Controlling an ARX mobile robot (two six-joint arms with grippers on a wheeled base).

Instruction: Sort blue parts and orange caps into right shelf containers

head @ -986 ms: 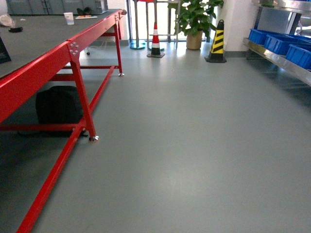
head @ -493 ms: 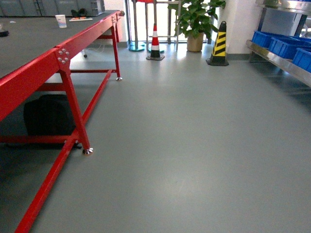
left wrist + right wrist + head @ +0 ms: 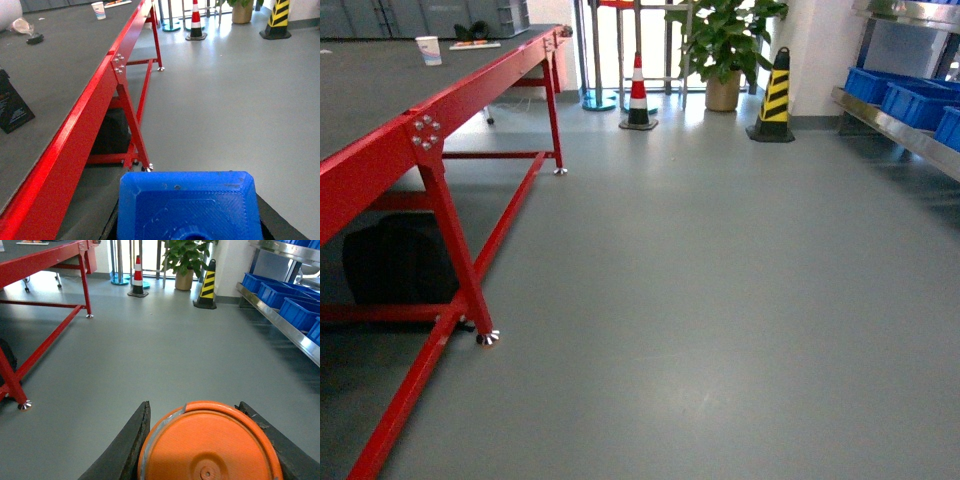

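Grey floor [image 3: 720,300] spreads ahead of us. Our left gripper [image 3: 190,220] clasps a blue part [image 3: 190,205]; our right gripper [image 3: 210,440] clamps an orange cap [image 3: 210,447]. Blue containers [image 3: 280,295] line the shelf [image 3: 300,340] rightward, red table [image 3: 410,130] leftward.

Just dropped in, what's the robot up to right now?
It is out on the open floor with both hands full. The left gripper holds a blue part, and the right gripper is closed on an orange cap. The red table runs along its left. The shelf with the blue bins lies ahead on the right, not yet within reach, so nothing has been dropped off.
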